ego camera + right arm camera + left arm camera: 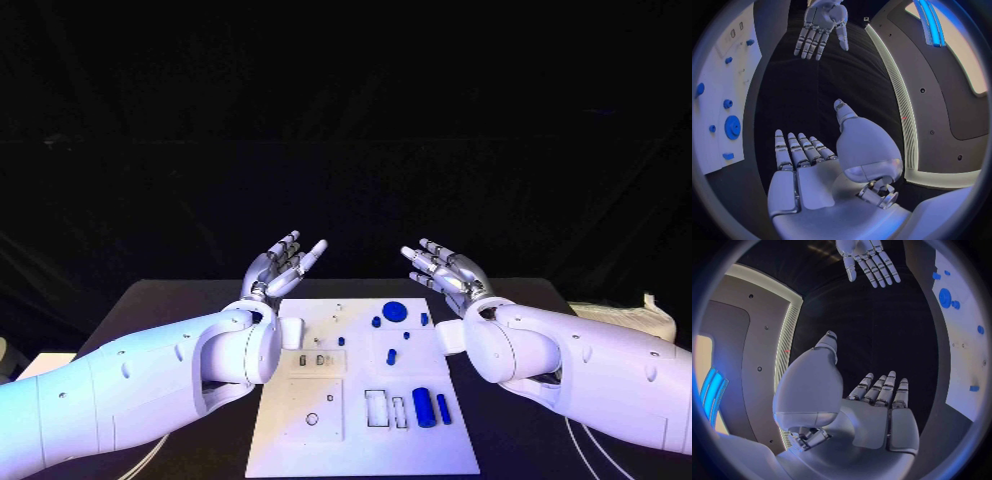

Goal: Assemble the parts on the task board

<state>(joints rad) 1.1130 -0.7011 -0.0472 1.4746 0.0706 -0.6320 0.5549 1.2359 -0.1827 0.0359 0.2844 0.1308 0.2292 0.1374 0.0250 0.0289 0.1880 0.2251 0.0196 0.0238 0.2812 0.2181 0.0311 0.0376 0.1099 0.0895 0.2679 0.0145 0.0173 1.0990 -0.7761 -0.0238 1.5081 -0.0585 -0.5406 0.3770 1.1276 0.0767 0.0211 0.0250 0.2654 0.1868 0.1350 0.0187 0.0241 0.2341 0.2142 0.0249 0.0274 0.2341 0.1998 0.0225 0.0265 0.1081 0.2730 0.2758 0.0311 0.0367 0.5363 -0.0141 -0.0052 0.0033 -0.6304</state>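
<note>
White board (pixel 361 440) lies mid-table with blue parts (pixel 394 311) on it. You will see the left hand (pixel 281 264) and right hand (pixel 446 270) raised beyond its far edge, fingers apart, holding nothing.

We see the task board (pixel 361 440) in the middle of the table (pixel 173 300). On the board, a round part (pixel 394 311) lies toward its far edge and a long part (pixel 423 405) nearer us. Beyond the board's far edge hover the left hand (pixel 281 265) and the right hand (pixel 447 270), apart.
</note>
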